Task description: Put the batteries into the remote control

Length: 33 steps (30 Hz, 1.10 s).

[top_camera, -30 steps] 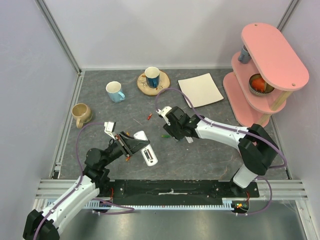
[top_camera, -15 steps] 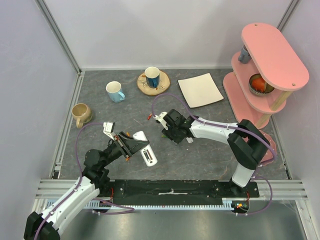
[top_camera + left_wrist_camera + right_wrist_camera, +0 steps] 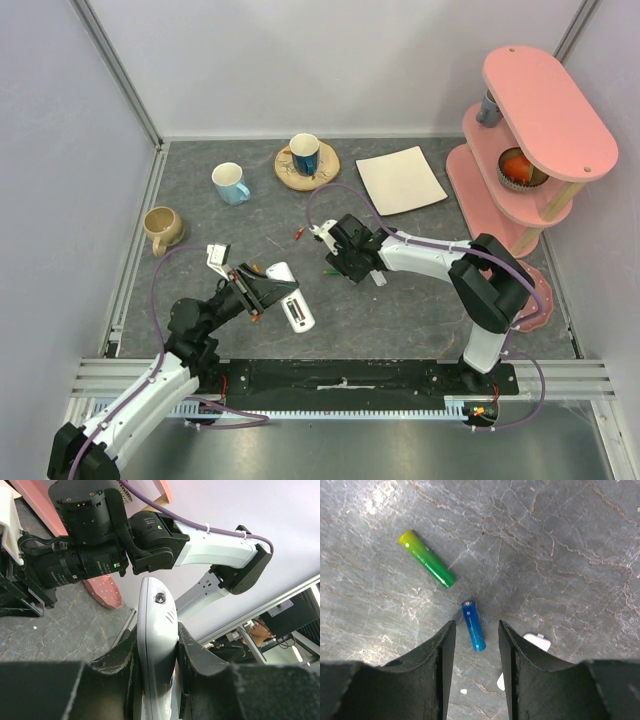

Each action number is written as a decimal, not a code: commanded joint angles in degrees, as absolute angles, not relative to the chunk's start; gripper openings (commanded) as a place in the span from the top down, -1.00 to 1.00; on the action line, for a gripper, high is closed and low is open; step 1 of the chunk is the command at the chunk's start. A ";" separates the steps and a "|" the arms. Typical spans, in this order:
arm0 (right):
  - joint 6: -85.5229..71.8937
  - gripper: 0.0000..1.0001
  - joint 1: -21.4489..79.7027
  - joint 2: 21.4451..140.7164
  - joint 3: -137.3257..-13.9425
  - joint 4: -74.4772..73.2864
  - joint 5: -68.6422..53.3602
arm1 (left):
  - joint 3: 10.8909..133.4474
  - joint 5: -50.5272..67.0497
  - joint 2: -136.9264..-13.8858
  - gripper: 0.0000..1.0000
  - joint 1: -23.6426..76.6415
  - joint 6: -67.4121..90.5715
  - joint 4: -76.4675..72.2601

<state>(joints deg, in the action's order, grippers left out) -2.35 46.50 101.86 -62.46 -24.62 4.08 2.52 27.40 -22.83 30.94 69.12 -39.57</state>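
My left gripper [image 3: 262, 290] is shut on the white remote control [image 3: 289, 298], holding it tilted above the table. In the left wrist view the remote control [image 3: 156, 615] stands on edge, clamped between both pads of the left gripper [image 3: 156, 636]. My right gripper [image 3: 337, 262] hangs low over the table's middle. Its jaws are open, and a blue battery [image 3: 473, 625] lies on the table between the fingers of the right gripper [image 3: 476, 626], touching neither. A green battery [image 3: 426, 558] lies a little beyond. A red battery [image 3: 298, 234] lies left of the right gripper.
A small white plastic piece [image 3: 537, 641] lies beside the right finger. A tan mug [image 3: 160, 228], a light-blue mug [image 3: 230, 183] and a dark-blue mug [image 3: 304, 154] on a wooden coaster stand at the back. A white square plate [image 3: 400, 179] and a pink tiered stand [image 3: 530, 140] are at the right.
My right gripper has moved slightly down and its jaws have narrowed around the blue battery. The left arm and the remote control have not moved.
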 commanded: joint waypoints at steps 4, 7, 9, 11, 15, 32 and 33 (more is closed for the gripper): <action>-1.76 0.10 46.23 103.71 -65.13 -23.20 1.23 | -4.39 28.21 -23.91 0.96 30.67 67.85 -43.24; -1.67 0.15 46.23 103.80 -64.78 -23.38 0.97 | -4.92 28.13 -23.64 0.96 30.67 67.94 -43.33; -1.76 0.17 46.23 103.97 -64.69 -23.73 0.88 | -4.83 28.04 -23.82 0.96 30.67 67.94 -43.42; -1.85 0.21 46.14 104.15 -64.43 -23.91 0.53 | -4.92 27.95 -23.82 0.96 30.67 67.94 -43.59; -2.37 0.48 45.97 104.33 -63.72 -24.17 0.17 | -4.92 28.21 -23.82 0.96 30.76 67.94 -43.68; -22.32 1.00 44.91 82.90 -55.99 -16.53 1.67 | 1.22 28.57 -41.56 0.96 30.76 66.27 -55.44; -24.15 1.00 45.61 79.75 -55.73 -16.26 2.10 | 1.75 28.48 -44.70 0.96 30.76 66.36 -56.42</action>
<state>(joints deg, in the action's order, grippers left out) -16.60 44.86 89.38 -56.49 -21.69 0.86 2.52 27.59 -38.44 30.92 68.64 -46.92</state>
